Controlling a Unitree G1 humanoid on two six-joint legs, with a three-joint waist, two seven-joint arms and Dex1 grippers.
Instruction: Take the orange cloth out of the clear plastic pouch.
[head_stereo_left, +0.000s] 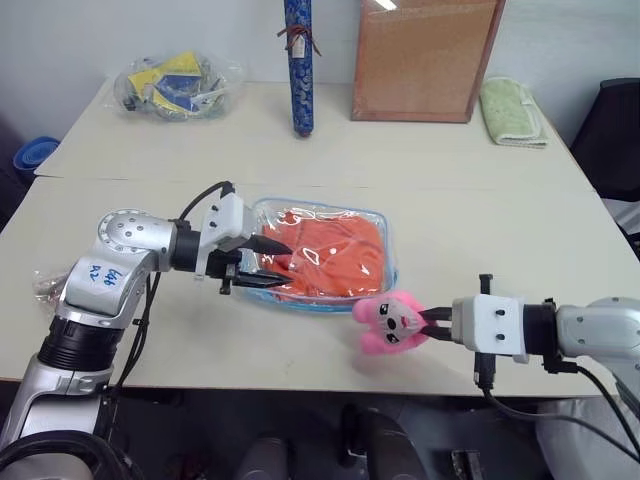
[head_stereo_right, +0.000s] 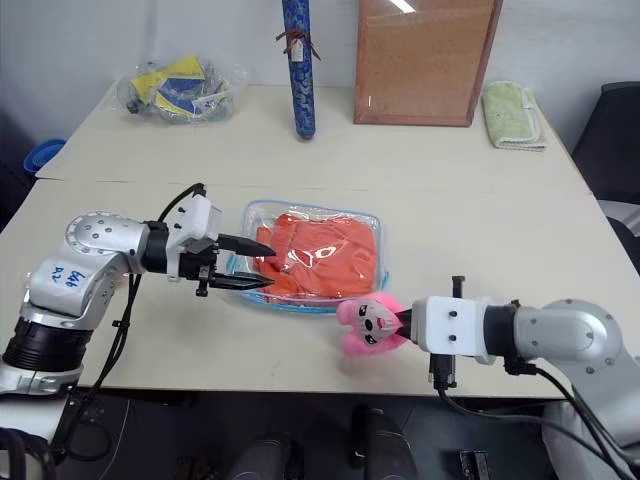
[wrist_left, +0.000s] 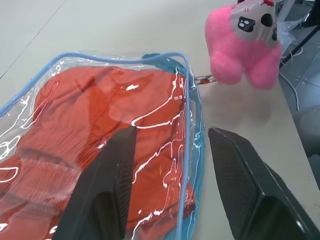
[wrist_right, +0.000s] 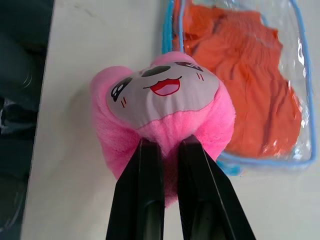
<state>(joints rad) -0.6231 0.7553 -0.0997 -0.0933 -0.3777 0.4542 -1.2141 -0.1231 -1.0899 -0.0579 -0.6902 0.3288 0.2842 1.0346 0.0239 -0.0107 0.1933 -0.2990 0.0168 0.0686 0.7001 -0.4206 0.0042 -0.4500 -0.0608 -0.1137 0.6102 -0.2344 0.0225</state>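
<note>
Two grippers flank the clear plastic pouch (head_stereo_left: 325, 255), which lies flat near the middle of the bench (head_stereo_left: 480, 200) with the orange cloth (head_stereo_left: 335, 250) still folded inside it. The left gripper (head_stereo_left: 262, 264) sits at the pouch's left end, its fingers (wrist_left: 107, 185) spread partway and holding nothing; in the left wrist view they straddle the blue-edged rim, one finger over the plastic above the cloth, the other over bare bench just beside the pouch. Whether they touch the plastic cannot be told. The right gripper (wrist_right: 167, 150) is at the pouch's near right corner, fingers clenched on the pink plush charm (head_stereo_left: 392, 322), pinching its lower body with the printed face turned toward the wrist. A short chain links the charm to the pouch's corner. The pouch's long axis runs left to right across the bench, slightly skewed, its far right corner turned toward the robot.
</note>
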